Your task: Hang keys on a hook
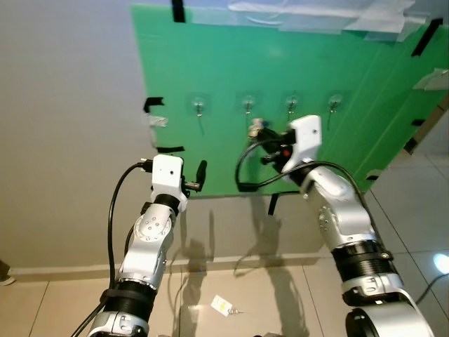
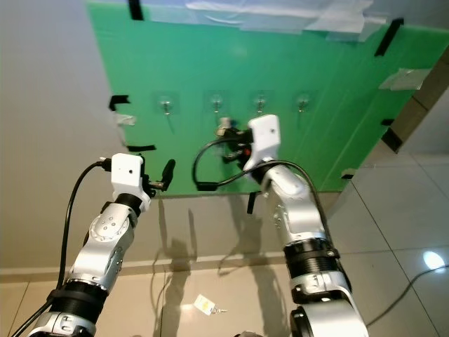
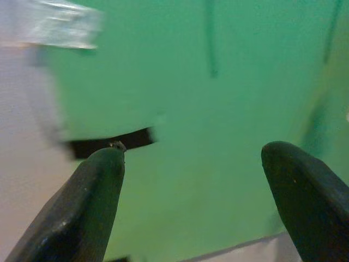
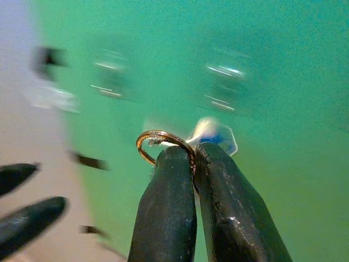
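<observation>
Both silver arms raised forward, elbows bent. Right gripper [image 4: 192, 155] higher and further forward, fingers pressed together, pinching a key ring [image 4: 162, 142] at the tips. Left gripper [image 3: 191, 164] lower, to the left, fingers spread wide apart, nothing between them.

Board [image 1: 337, 98] on wall [image 1: 63, 105]; hooks [image 1: 246, 105] in row across it; keys [image 1: 257, 128] just below second-left hook; tag [image 1: 222, 305] on floor [image 1: 295, 295].

Green board [image 1: 351, 91] taped on grey wall [image 1: 70, 105], tiled floor [image 1: 280, 302].

Four hooks [image 1: 200, 107], one key ring [image 4: 163, 143].
</observation>
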`<state>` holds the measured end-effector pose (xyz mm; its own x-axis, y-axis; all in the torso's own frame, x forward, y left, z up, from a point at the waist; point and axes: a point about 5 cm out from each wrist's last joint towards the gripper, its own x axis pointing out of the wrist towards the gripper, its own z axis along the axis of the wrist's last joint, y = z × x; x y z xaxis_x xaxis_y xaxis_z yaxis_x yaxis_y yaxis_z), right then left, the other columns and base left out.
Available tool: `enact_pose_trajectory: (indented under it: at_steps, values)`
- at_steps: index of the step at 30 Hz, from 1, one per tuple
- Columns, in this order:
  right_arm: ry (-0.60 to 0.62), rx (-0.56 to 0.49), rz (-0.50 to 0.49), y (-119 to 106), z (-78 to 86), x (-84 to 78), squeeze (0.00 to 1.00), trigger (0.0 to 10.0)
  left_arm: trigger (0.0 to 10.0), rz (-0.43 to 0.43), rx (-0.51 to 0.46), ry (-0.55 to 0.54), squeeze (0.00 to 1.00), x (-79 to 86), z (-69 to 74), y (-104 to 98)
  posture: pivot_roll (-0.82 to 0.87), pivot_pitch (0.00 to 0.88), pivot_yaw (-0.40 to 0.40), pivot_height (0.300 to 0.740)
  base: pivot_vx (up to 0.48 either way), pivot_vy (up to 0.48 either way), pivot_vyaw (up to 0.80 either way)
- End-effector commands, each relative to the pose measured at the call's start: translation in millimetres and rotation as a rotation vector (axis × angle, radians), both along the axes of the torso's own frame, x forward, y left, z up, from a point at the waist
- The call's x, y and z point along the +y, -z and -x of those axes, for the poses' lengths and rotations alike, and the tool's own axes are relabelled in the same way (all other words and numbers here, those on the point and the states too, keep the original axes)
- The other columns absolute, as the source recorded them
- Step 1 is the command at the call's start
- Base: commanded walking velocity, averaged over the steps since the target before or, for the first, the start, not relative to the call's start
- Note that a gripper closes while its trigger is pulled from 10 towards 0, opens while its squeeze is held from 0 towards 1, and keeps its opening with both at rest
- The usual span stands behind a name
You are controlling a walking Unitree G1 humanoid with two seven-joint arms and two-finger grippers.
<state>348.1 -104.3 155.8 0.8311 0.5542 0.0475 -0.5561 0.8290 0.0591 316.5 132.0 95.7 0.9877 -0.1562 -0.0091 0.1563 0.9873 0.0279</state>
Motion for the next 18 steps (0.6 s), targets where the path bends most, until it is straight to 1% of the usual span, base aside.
enact_pose_trajectory:
  at_steps: [1,8,11,12,14,15,16,18]
  values:
    - [-0.018,-0.025,-0.016,-13.1,-4.1,0.7,0.00,10.0,10.0,-0.004,0.006,-0.026,0.00,5.3,0.9,1.5,0.03,0.000,-0.037,0.740,0.000,0.000,0.00]
    - [-0.012,-0.013,-0.049,-17.7,-9.8,-3.2,0.00,10.0,10.0,-0.002,0.012,-0.031,0.00,5.1,2.3,3.2,0.03,0.000,-0.045,0.740,0.000,0.000,0.00]
    - [0.001,-0.008,-0.059,-19.1,-14.2,-5.9,0.00,10.0,10.0,-0.011,0.025,0.006,0.00,1.4,4.3,6.1,0.03,0.000,-0.048,0.740,0.000,0.000,0.00]
    - [0.018,-0.002,-0.070,-20.1,-17.7,-8.5,0.00,10.0,10.0,0.001,-0.007,0.129,0.00,-8.4,9.8,4.5,0.03,0.000,-0.051,0.740,0.000,0.000,0.00]
    - [0.042,0.003,-0.083,-21.1,-21.6,-12.7,0.00,10.0,10.0,-0.022,-0.054,0.272,0.00,-19.2,17.8,2.4,0.04,0.000,-0.056,0.740,0.000,0.000,0.00]
    - [0.042,0.003,-0.083,-21.1,-21.6,-12.7,0.00,10.0,10.0,-0.022,-0.054,0.272,0.00,-19.2,17.8,2.4,0.04,0.000,-0.056,0.740,0.000,0.000,0.00]
    - [0.061,0.010,-0.102,-22.6,-24.8,-17.8,0.00,10.0,10.0,-0.049,-0.074,0.372,0.00,-27.7,24.0,3.4,0.04,0.000,-0.067,0.740,0.000,0.000,0.00]
    - [0.078,0.025,-0.129,-23.2,-28.3,-22.6,0.00,10.0,10.0,-0.066,-0.083,0.441,0.00,-34.0,27.7,4.6,0.04,0.000,-0.072,0.740,0.000,0.000,0.00]
